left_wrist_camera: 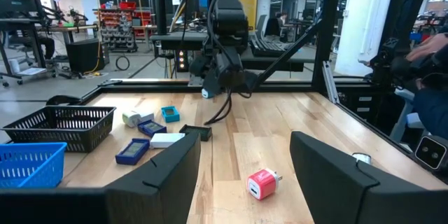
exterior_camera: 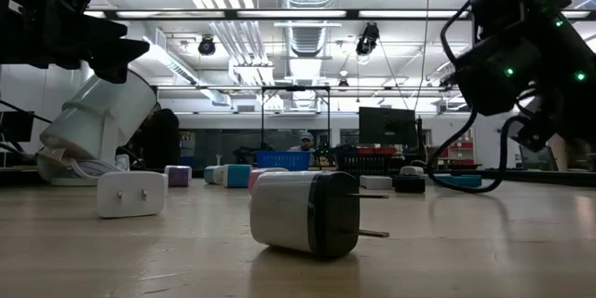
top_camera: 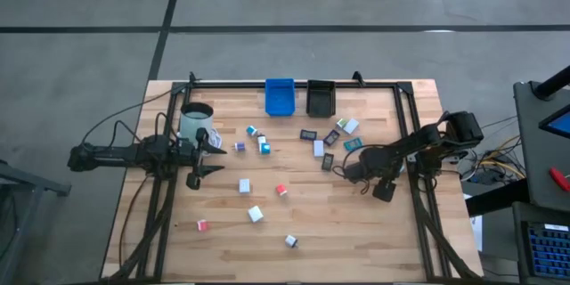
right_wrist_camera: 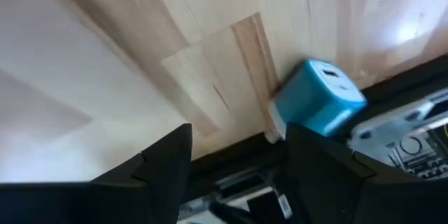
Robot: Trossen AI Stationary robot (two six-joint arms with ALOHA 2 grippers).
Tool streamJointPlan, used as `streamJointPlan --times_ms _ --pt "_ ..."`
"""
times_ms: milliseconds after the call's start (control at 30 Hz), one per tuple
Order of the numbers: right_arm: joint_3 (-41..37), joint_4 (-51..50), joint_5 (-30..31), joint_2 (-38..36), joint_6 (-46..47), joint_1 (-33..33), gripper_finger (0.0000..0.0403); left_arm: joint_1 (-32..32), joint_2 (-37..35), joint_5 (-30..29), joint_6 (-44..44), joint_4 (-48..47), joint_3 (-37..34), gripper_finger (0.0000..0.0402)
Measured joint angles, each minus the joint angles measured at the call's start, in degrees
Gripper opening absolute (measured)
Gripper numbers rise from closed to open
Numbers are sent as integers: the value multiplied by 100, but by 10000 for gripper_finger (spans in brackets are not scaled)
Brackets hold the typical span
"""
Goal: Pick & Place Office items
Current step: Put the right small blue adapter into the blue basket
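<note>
The left arm reaches in level from the left edge of the surface, its hand [top_camera: 207,156] well above the wood with both fingers [left_wrist_camera: 168,175] spread wide and nothing between them. The right arm bends in from the right edge, wrist angled down, its hand [top_camera: 343,171] close above the surface, fingers [right_wrist_camera: 164,157] parted and gripping nothing.

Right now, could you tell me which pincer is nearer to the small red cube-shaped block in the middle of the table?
The left pincer, open to its left; the right pincer, open, sits farther off beyond the small red cube-shaped block.
</note>
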Motion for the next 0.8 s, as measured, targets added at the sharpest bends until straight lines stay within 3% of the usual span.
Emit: streamJointPlan --times_ms 200,533,800 --pt "-311 332 -16 -25 162 0 226 -1 0 -2 0 0 1 227" --pt "31 -26 28 -411 197 0 224 0 -1 -1 -1 0 0 227" --pt "31 -94 525 -548 278 -2 189 -1 -2 -2 -2 0 -1 227"
